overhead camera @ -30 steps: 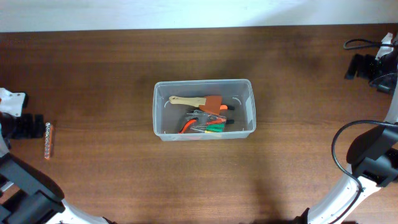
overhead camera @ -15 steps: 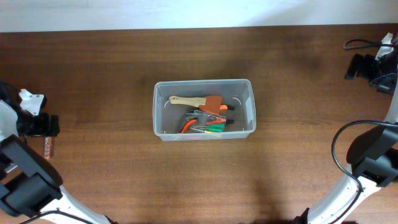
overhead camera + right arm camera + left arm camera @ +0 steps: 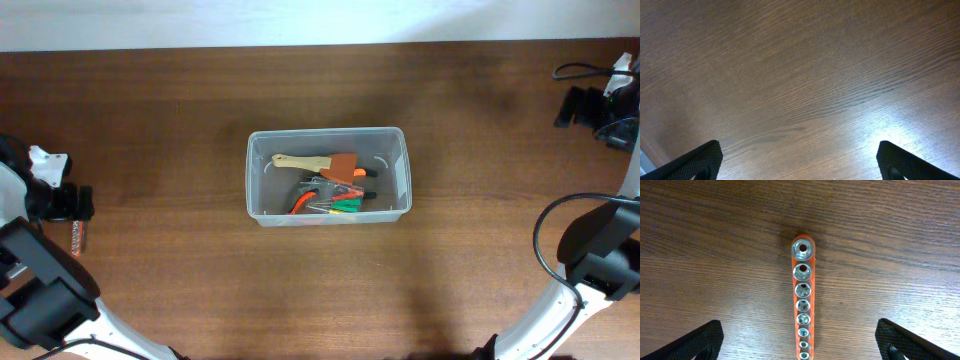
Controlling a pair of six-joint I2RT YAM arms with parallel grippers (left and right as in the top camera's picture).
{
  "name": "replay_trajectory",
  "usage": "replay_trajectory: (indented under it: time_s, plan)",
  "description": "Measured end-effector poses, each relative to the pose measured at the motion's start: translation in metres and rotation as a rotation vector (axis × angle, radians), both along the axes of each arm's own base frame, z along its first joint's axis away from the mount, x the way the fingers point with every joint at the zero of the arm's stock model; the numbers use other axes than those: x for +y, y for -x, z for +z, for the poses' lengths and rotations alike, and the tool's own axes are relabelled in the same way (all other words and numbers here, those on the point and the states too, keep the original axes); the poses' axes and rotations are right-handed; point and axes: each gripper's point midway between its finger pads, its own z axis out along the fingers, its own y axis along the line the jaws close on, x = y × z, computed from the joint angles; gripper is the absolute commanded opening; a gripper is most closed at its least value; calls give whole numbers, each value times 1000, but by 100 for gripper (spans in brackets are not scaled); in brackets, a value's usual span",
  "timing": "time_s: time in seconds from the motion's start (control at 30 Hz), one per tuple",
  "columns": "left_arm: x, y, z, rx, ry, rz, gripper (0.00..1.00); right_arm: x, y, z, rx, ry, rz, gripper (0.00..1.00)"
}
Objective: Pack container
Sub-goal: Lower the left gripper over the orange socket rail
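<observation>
The dark wooden table [image 3: 150, 110] fills the overhead view, with a pale strip along its far edge. The two arms come in from the near corners, the left arm [image 3: 40, 300] at the left edge and the right arm [image 3: 590, 270] at the right edge, a black cable [image 3: 545, 225] looping off the latter.

The container [image 3: 326, 132] sits in the middle of the table, well apart from both arms, its long sides running left to right. Inside it lie several hand tools in a loose pile: a wooden-handled tool with an orange-brown head [image 3: 315, 162] across the top, and below it orange handles [image 3: 299, 206] and green ones [image 3: 346, 206] (the pile is too tangled to name each piece).

The left gripper [image 3: 66, 203] hovers near the table's left edge with its fingers [image 3: 700, 340] spread wide and nothing between them in a grasp. Straight beneath it, centred between the two fingertips, an orange socket rail [image 3: 803, 300] lies flat on the wood; the fingers do not touch it.

The right gripper [image 3: 585, 107] hangs over the far right corner, likewise released, with only bare wood below it.

The chrome sockets [image 3: 802, 249] stand in one row on the rail, shrinking from the far end toward the gripper.
</observation>
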Motion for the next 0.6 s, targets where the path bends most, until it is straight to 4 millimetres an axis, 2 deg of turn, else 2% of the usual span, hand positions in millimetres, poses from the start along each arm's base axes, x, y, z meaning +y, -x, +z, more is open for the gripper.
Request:
replay_trajectory:
  time_s: [0.3,0.6]
  plan:
    - [5,9,-4,-16,40,26,99,0,0,0,0,0,0,99]
    - [1,7,-6,-35,64,11,99,0,0,0,0,0,0,99]
